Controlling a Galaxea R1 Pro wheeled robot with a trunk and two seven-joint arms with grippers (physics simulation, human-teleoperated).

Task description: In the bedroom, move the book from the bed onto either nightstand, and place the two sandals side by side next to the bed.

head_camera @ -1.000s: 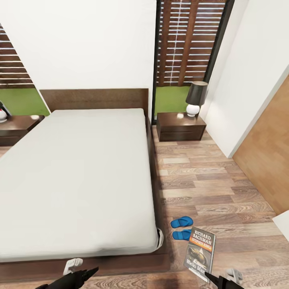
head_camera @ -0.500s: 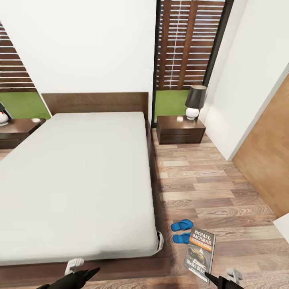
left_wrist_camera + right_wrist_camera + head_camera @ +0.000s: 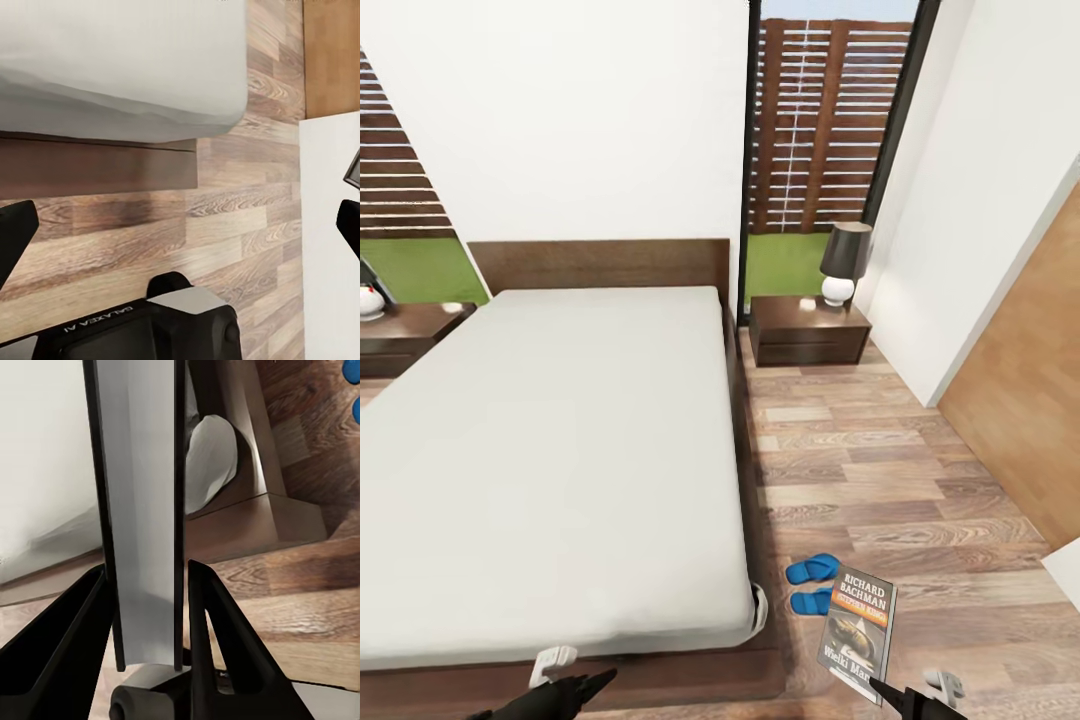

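The book (image 3: 858, 630), dark-covered with "RICHARD BACHMAN" lettering, hangs above the floor by the bed's foot corner, and my right gripper (image 3: 884, 691) is shut on its lower edge. In the right wrist view the book (image 3: 142, 510) stands edge-on between the two black fingers (image 3: 222, 645). Two blue sandals (image 3: 812, 569) (image 3: 811, 601) lie side by side on the floor beside the bed (image 3: 550, 450). My left gripper (image 3: 595, 683) is open over the bed's foot end, its fingers (image 3: 15, 232) wide apart. One nightstand (image 3: 808, 331) stands right of the headboard, another nightstand (image 3: 400, 330) at the left.
A dark-shaded lamp (image 3: 842, 262) stands on the right nightstand. A white wall (image 3: 970, 230) and a wooden panel (image 3: 1025, 420) bound the floor strip on the right. A tall window (image 3: 830, 130) shows a slatted fence. The robot's base (image 3: 150, 322) shows below the left gripper.
The whole head picture has shifted: bed, nightstands and sandals sit slightly lower and farther off. The book stays held in my right gripper; the left gripper stays open.
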